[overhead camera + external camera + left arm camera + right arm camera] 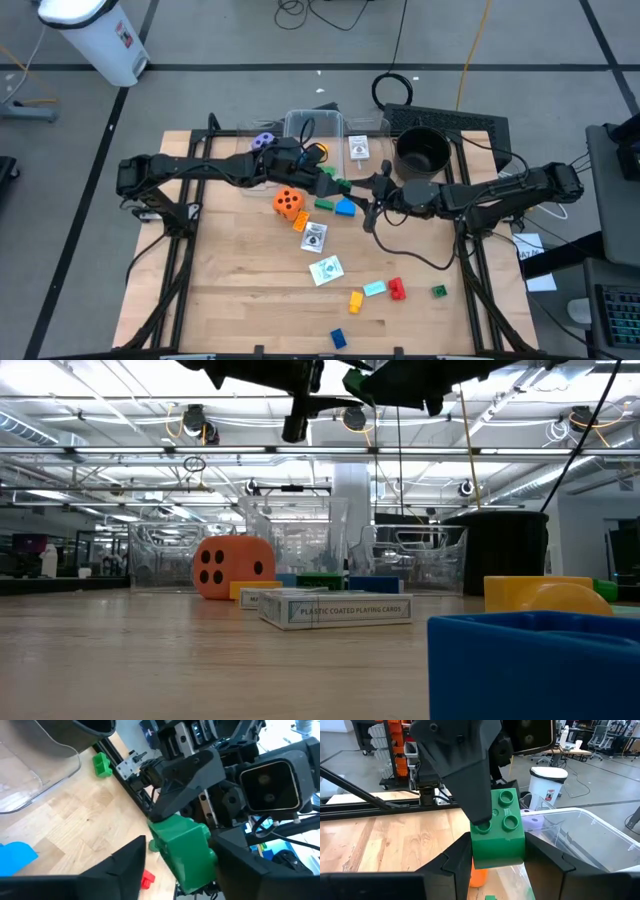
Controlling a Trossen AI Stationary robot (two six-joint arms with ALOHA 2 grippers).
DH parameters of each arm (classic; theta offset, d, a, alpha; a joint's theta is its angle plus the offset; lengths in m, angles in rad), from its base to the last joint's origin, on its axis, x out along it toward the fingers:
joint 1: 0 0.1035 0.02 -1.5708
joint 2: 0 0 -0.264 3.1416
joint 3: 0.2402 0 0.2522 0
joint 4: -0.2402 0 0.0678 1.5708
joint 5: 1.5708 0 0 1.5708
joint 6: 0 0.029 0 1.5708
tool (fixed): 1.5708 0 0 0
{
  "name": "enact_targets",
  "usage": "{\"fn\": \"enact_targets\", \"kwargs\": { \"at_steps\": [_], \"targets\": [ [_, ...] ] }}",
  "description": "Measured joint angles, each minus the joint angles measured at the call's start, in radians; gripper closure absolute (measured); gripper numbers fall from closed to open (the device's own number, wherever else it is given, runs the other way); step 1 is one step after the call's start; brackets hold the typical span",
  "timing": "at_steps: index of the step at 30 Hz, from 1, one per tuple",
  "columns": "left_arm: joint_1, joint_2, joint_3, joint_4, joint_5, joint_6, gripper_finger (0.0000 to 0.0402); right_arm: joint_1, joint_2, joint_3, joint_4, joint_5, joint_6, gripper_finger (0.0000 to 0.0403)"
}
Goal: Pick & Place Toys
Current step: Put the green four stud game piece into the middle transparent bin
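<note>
Both my arms meet above the middle of the bench, and a green block hangs in the air between them, just in front of the clear tub. My right fingers are clamped on its two sides. My left fingers are around the same block, one on each side, but not yet closed on it. Below lie the orange die, a blue block and two white cards, with more blocks nearer the front edge.
</note>
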Motion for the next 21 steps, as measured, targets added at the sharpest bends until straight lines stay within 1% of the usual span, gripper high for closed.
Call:
{"fn": "enact_targets", "kwargs": {
  "at_steps": [5, 8, 10, 13, 17, 21],
  "targets": [
    [0.006, 0.0, 0.0, 0.001, 0.0, -0.001, 0.0261, 0.0, 0.0, 0.0, -0.007, 0.002, -0.004, 0.0257],
    [0.014, 0.0, 0.0, -0.001, 0.003, -0.007, 0.0288, -0.001, 0.0, 0.0, -0.014, 0.007, -0.01, 0.0258],
    [0.018, 0.0, -0.001, -0.003, 0.007, -0.012, 0.0295, -0.001, 0.0, 0.0, -0.018, 0.008, -0.011, 0.0259],
    [0.02, 0.0, -0.001, -0.002, 0.012, -0.01, 0.0289, 0.0, 0.0, 0.0, -0.015, 0.006, -0.01, 0.0257],
    [0.02, 0.0, -0.001, 0.0, 0.022, 0.026, 0.0283, 0.001, 0.0, 0.0, -0.012, -0.003, 0.001, 0.0235],
    [0.025, -0.003, -0.001, 0.01, 0.05, 0.059, 0.0301, 0.002, -0.012, 0.0, -0.005, -0.014, 0.005, 0.0211]
  ]
}}
